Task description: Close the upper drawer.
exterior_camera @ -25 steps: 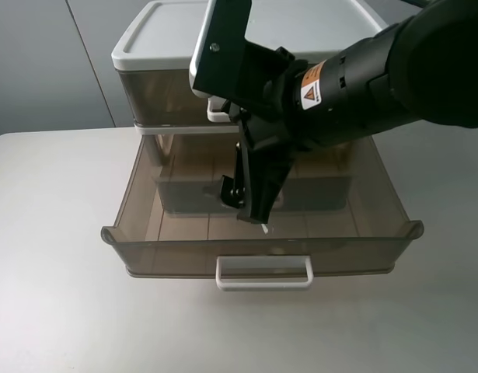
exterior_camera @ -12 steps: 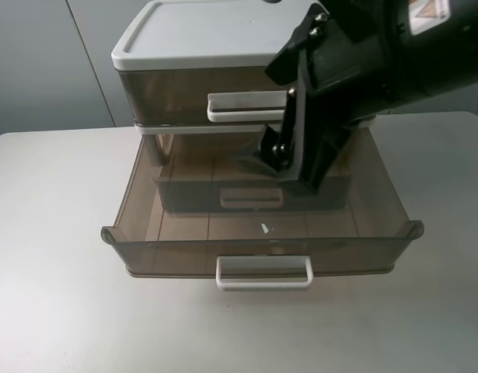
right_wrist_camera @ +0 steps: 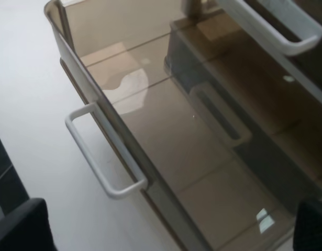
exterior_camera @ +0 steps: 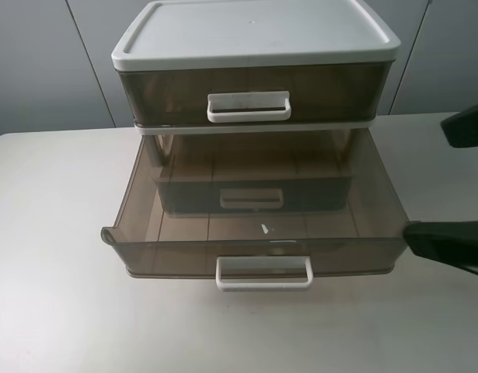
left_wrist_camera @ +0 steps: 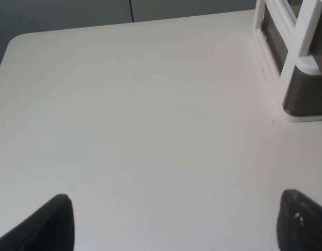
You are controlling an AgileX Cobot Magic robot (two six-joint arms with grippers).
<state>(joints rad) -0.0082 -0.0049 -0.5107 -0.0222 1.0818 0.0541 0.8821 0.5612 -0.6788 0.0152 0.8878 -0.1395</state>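
Observation:
The upper drawer (exterior_camera: 324, 84), smoky-brown with a white loop handle (exterior_camera: 249, 106), sits pushed in flush under the white lid (exterior_camera: 254, 31). Its handle also shows in the right wrist view (right_wrist_camera: 268, 25). My right gripper (right_wrist_camera: 166, 230) is open and empty, with its fingers (right_wrist_camera: 19, 225) far apart, to the right of the pulled-out bottom drawer. Its dark fingers (exterior_camera: 448, 245) show at the right edge of the high view, apart from the cabinet. My left gripper (left_wrist_camera: 176, 225) is open and empty above bare table, left of the cabinet's corner (left_wrist_camera: 299, 78).
The bottom drawer (exterior_camera: 262, 252) stands pulled far out toward the front, empty, with its white handle (exterior_camera: 263, 273) at the front; it also shows in the right wrist view (right_wrist_camera: 106, 154). The white table (exterior_camera: 52, 256) spreads on both sides of the cabinet.
My right arm has drawn back from in front of the cabinet to the right edge of the view. The upper drawer's front and handle now show unhidden. The drawers have not moved.

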